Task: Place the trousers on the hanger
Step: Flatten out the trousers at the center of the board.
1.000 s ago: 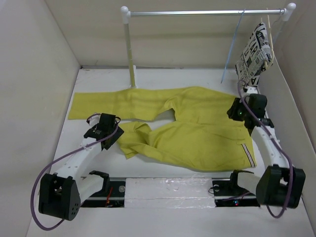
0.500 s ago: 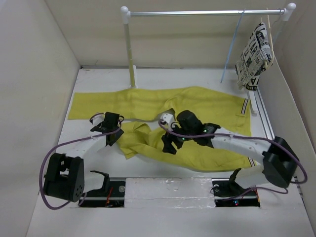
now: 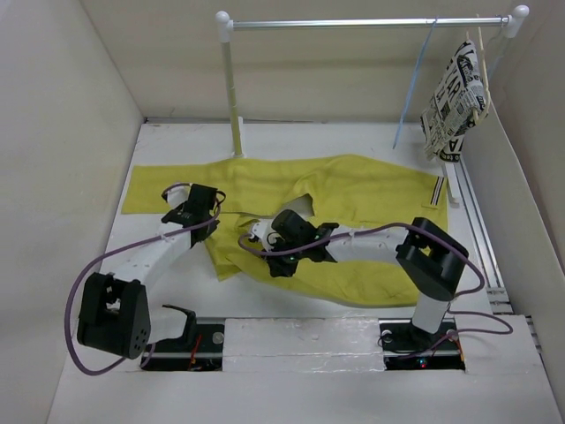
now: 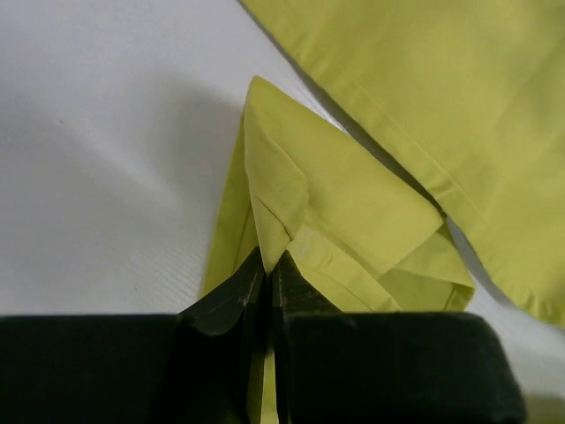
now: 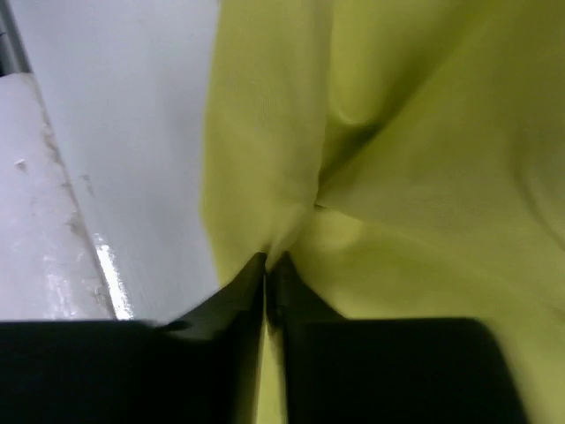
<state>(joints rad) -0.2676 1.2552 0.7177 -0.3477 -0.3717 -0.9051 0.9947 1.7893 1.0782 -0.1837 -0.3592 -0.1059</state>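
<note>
The yellow trousers (image 3: 371, 190) lie spread across the white table, one leg stretched to the far left, the other folded back near the middle. My left gripper (image 3: 212, 221) is shut on a folded edge of the trousers (image 4: 291, 185), the cloth pinched between its black fingers (image 4: 231, 296). My right gripper (image 3: 269, 252) reaches left to about the middle of the table and is shut on a bunched edge of the trousers (image 5: 415, 177) near the front hem. The light-blue hanger (image 3: 415, 84) hangs from the rail at the back right.
A metal rail (image 3: 362, 22) on white posts spans the back. A pale wooden hanger with black-and-white printed cloth (image 3: 455, 97) hangs at its right end. White walls close in on left, right and back. A taped strip (image 3: 300, 340) runs along the near edge.
My right arm swung from the waistband at the far right across to the folded leg and shut on the cloth. My left gripper moved slightly forward and shut on the folded edge.
</note>
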